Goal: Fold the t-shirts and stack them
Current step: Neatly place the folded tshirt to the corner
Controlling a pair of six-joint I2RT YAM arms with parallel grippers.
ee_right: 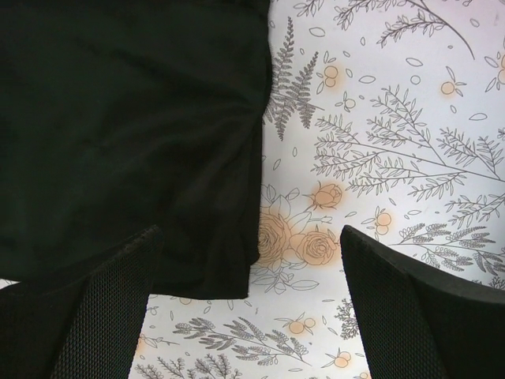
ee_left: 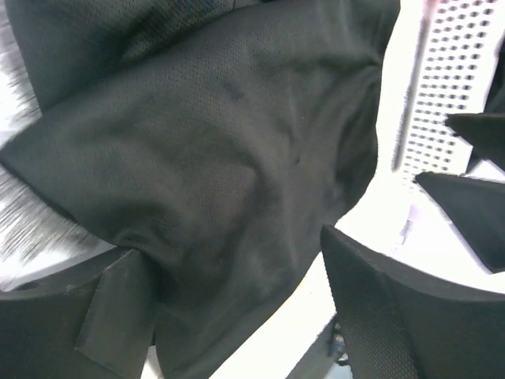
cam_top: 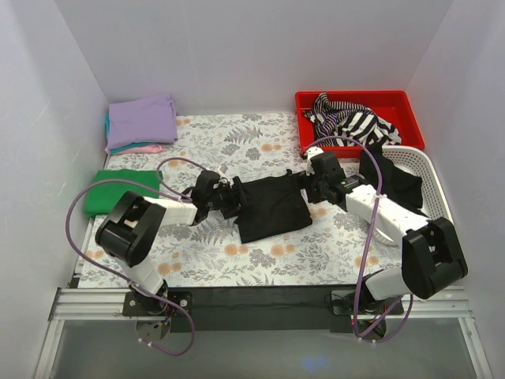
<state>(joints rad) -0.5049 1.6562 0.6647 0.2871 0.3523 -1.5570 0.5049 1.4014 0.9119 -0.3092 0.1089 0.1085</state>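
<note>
Item 1. Black t-shirt (cam_top: 271, 207): lies at the middle of the floral counter (cam_top: 237, 260), flattened into a rough rectangle, rumpled along its left side.

Item 2. My left end effector (cam_top: 227, 197): at the shirt's left edge, fingers (ee_left: 410, 316) spread wide. Black fabric fills the space ahead and reaches in between them (one finger is partly overlapped by it), but nothing is pinched.

Item 3. My right end effector (cam_top: 316, 183): at the shirt's right edge, fully spread and holding nothing. The shirt's edge lies by one finger, and bare counter shows between the two.

Item 4. Stack at the counter's far left corner: lavender t-shirt (cam_top: 142, 118) on top, teal t-shirt (cam_top: 108, 130) and pink t-shirt (cam_top: 146, 148) showing as slivers beneath.

Item 5. Green t-shirt (cam_top: 118, 192): folded, at the left edge, near the stack.

Item 6. Red bin (cam_top: 394, 99): far right corner, holding a striped garment (cam_top: 351, 120).

Item 7. White basket (cam_top: 430, 170): right edge, with a dark garment (cam_top: 394, 181) draped inside.
</note>
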